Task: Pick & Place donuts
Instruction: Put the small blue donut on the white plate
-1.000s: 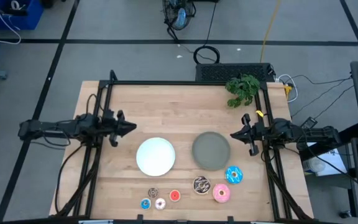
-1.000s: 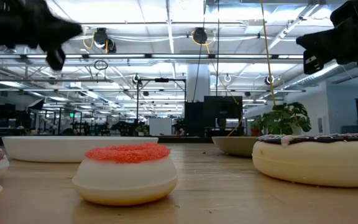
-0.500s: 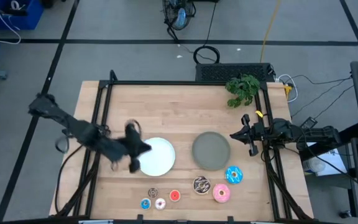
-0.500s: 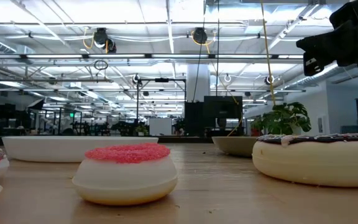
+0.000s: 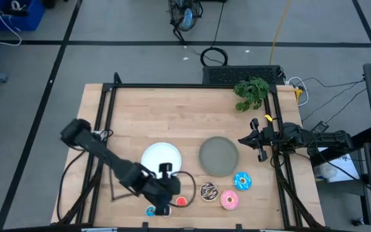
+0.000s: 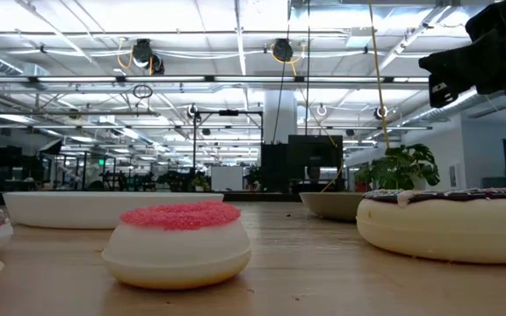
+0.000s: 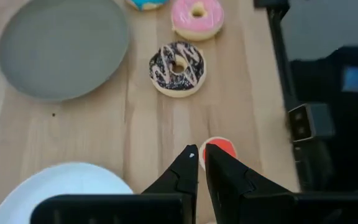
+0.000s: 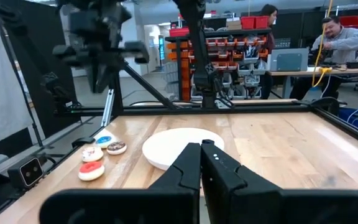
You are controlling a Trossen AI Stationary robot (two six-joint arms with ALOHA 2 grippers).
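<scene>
No readable writing. Left hand [image 7: 197, 154], clenched and empty, hovers over the red mini donut [image 7: 219, 149] at the surface's [image 5: 172, 116] six o'clock edge; right hand [image 5: 243, 139] clenched at three o'clock, beside the grey plate [image 5: 218, 155].

I see the grey plate [image 5: 219, 156] right of the white plate [image 5: 161, 158], the donuts [image 5: 206, 191] in a row before both, and a plant [image 5: 252, 92] behind the grey plate.
</scene>
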